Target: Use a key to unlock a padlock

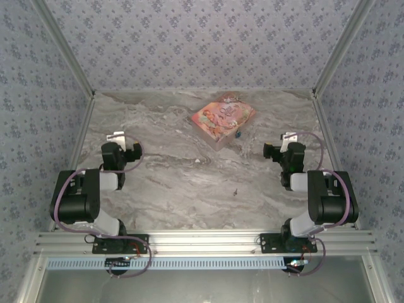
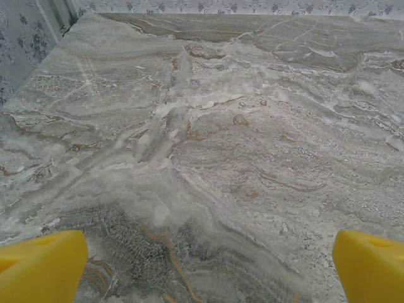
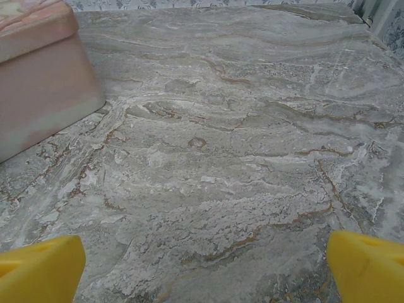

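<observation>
Padlock [image 1: 238, 133] is a blue speck just beside the pink box [image 1: 223, 120], at its near-right edge. The key [image 1: 235, 191] lies on the bench [image 1: 170, 183], well apart from the box, toward the arms. Both are too tiny to tell which way they point. The overhead view catches them; the right wrist view gets a corner of the box. Left pincer [image 2: 206, 268] and right pincer [image 3: 205, 268] are spread wide, holding nothing.

I count two robot arms, a left arm [image 1: 81, 201] and a right arm [image 1: 329, 197], and two grippers, the left gripper [image 1: 117, 137] and the right gripper [image 1: 289, 137]. Each gripper carries two yellow fingertips [image 2: 41, 265], which makes four altogether. On the one marble table [image 1: 164, 183] sit one pink box [image 1: 223, 119], one padlock [image 1: 238, 133], a blue speck, and one key [image 1: 235, 191], a dark speck.
</observation>
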Robot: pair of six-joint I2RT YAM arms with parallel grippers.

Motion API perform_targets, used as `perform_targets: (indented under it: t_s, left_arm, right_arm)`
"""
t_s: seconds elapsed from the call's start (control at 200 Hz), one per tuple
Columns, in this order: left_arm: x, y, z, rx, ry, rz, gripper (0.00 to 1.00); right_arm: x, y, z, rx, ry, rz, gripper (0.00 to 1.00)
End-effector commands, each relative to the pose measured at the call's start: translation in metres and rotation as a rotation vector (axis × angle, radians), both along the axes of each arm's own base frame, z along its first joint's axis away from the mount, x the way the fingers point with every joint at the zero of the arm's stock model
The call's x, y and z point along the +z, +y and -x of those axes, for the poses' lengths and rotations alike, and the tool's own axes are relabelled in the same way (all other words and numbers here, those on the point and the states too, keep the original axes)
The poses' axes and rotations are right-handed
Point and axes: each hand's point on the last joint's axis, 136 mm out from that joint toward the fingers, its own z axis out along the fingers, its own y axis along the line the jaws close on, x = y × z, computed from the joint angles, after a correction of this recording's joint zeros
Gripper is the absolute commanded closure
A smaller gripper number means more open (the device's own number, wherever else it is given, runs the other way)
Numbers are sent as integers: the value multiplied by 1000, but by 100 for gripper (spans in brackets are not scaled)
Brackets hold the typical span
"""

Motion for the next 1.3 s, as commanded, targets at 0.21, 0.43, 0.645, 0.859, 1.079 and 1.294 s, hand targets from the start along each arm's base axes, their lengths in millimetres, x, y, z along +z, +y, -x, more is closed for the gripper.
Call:
perform_targets:
  t_s: [0.21,0.43,0.645,0.859,1.079,1.294]
  left_arm:
    - [5,-4,-3,-16,-12,19,1]
    - [26,12,5,83,-31,18,0]
    - [81,22,12,223,3,194,1]
    - [130,-16,28,80,-60,438,1]
    - [124,-94,73,-161,66,579,0]
    - [105,-148,96,-267,103,674,1]
  right_arm:
    - [-2,0,-2,8,10,8,0]
    - [16,-1,-1,18,10,-16,0]
    - [47,7,24,1,62,-102,0]
    - [77,28,74,-40,195,-271,0]
    - [65,72,133,-27,417,-499,12]
    - [23,128,174,61,663,-536,23]
